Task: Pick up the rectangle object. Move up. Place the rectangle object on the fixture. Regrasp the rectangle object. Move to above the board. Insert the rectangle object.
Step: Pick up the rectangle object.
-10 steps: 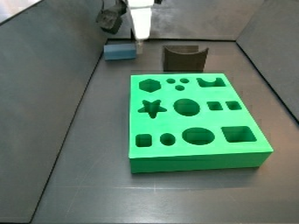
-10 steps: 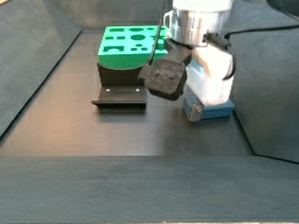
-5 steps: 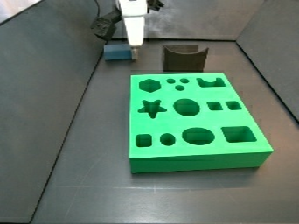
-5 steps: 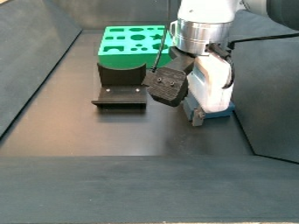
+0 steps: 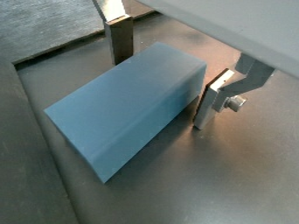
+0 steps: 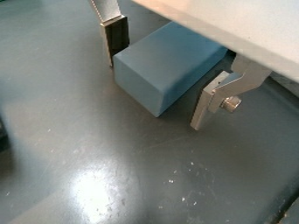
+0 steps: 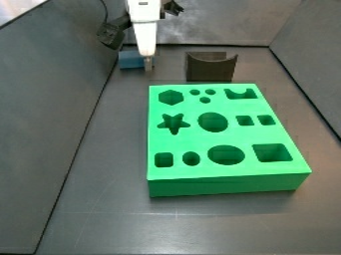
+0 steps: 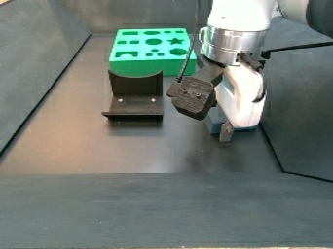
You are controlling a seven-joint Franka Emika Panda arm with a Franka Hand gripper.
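Since a second ago the arm has come lower over the rectangle object (image 5: 122, 105), and in a side view the white hand body now hides only part of the block, the rest showing at the far left of the surface (image 7: 80, 179). The hand (image 6: 158, 66) straddles the block: in both wrist views one silver finger (image 5: 117, 31) stands against one long side and the opposite finger (image 5: 214, 101) against the other side, jaws set about as wide as the block. Pads look close to the block's sides, but the jaws are open; it is not clamped. The block lies flat on the dark surface, not lifted. In a side view the hand (image 8: 224, 126) is low at the right, just beside the dark side wall, and the block can be partly made out there behind it. The wrist views show the block's smooth blue-grey top and both fingers; the side views show the block only in part. The side views show the fixture (image 7: 210, 67) near the far wall, right of the hand, and the green board (image 7: 220, 139) nearer, well apart from the block. From the opposite side the fixture (image 8: 132, 105) sits just in front of the board (image 8: 146, 51), left of the hand.
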